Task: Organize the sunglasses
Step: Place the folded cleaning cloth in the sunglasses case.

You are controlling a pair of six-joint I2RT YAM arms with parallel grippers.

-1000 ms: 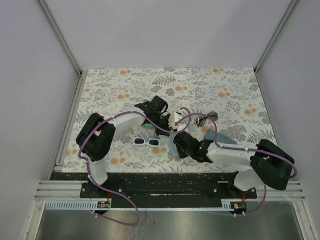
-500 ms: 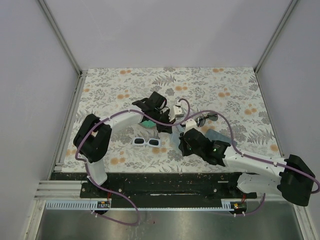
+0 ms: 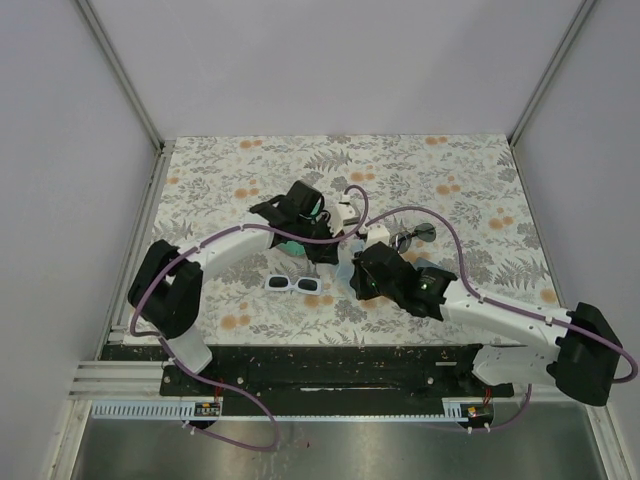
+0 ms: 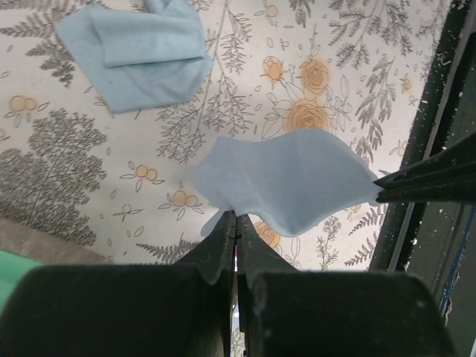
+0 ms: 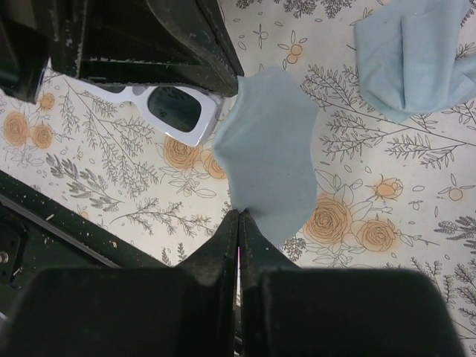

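We see both pincers pinched shut on one blue cloth (image 4: 286,178) — left pincer (image 4: 236,223) on one edge, right pincer (image 5: 238,219) on the opposite one. White sunglasses (image 5: 175,108) lie on the tabletop (image 3: 450,180) just beside the left pincer — wire sunglasses (image 3: 412,238) farther back, right. Second cloth (image 4: 134,37) lies apart.

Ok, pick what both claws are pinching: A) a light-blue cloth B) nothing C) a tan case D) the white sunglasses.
A: the wrist views show the left claw and right claw shut on opposite edges of one blue cloth, while the white sunglasses lie ungripped.
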